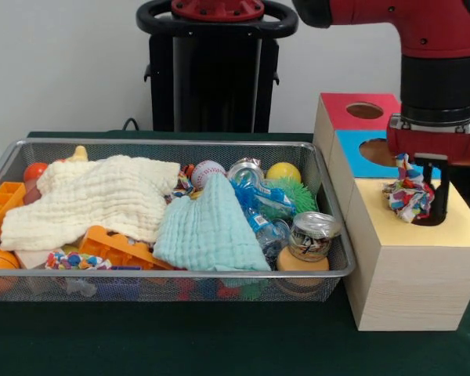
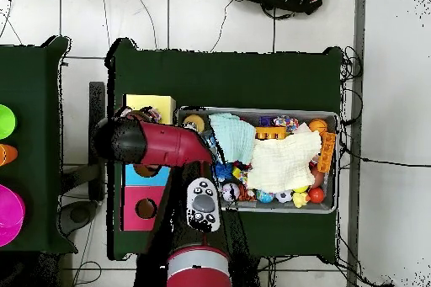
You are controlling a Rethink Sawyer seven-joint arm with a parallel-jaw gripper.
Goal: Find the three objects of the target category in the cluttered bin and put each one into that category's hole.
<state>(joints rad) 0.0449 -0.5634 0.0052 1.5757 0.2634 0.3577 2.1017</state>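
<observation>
My gripper [image 1: 423,205] hangs over the yellow near section of the wooden box [image 1: 407,274], shut on a multicoloured knotted rope toy [image 1: 407,196]. The toy dangles just above the yellow top, in front of that section's hole, which is mostly hidden. The blue hole [image 1: 376,150] and red hole [image 1: 364,110] lie farther back. In the overhead view the red arm [image 2: 160,143] covers part of the box, and the toy [image 2: 151,115] peeks out at the yellow end [image 2: 150,103]. A second rope toy [image 1: 77,260] lies at the front left of the wire bin [image 1: 180,274].
The bin holds a cream cloth [image 1: 94,196], a light blue cloth [image 1: 211,227], orange plastic blocks [image 1: 121,249], a baseball [image 1: 207,172], a yellow ball [image 1: 283,172], a green spiky ball [image 1: 294,196], cans [image 1: 313,233] and a bottle. Coloured bowls [image 2: 7,216] sit on a side table.
</observation>
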